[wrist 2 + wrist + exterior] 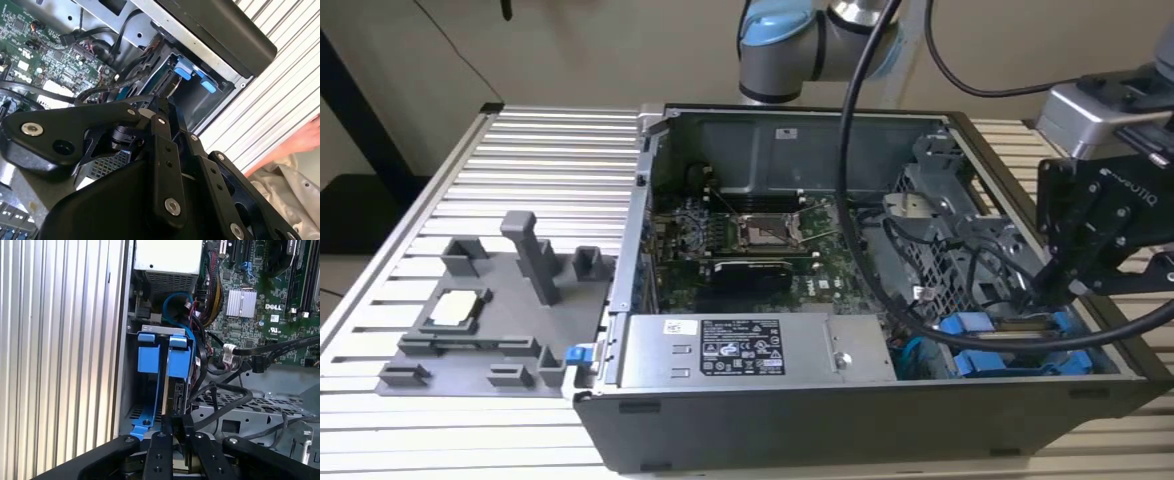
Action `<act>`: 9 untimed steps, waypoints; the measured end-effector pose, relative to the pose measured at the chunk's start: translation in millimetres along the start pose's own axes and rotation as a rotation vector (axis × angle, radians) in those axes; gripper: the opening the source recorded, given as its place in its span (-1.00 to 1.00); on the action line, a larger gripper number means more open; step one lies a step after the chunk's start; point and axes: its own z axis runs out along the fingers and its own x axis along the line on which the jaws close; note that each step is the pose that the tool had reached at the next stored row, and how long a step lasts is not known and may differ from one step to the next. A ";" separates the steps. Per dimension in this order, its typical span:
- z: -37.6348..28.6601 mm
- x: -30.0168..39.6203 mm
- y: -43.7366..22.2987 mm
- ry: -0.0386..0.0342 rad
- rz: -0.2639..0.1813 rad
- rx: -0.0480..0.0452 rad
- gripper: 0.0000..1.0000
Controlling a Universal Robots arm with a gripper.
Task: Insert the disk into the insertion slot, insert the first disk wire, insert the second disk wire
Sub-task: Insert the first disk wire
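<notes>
Reaching into the open case (761, 420) on the desk (547, 160), at the seated disk (994, 352).
Exterior view: gripper (1058, 290) dipped low at the corner, likely to work the disk's end. Second wrist view: jaws drawn together, likely gripping the disk's end. First wrist view: blue-framed disk (179, 360) standing inside the insertion slot (161, 330), black wires (280, 346) lying loose nearby.

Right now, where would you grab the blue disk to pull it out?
Probably its blue tabs, coming through the open side of the case: they stick out of the grey bay, whose walls hide the flat faces of the disk.
</notes>
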 end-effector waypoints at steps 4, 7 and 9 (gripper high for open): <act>4.5 0.0 -1.2 -0.0031 0.004 -0.0013 -0.62; 7.4 0.0 -1.6 -0.0036 0.018 -0.0019 -0.62; 9.9 0.1 -1.7 -0.0047 0.030 -0.0023 -0.62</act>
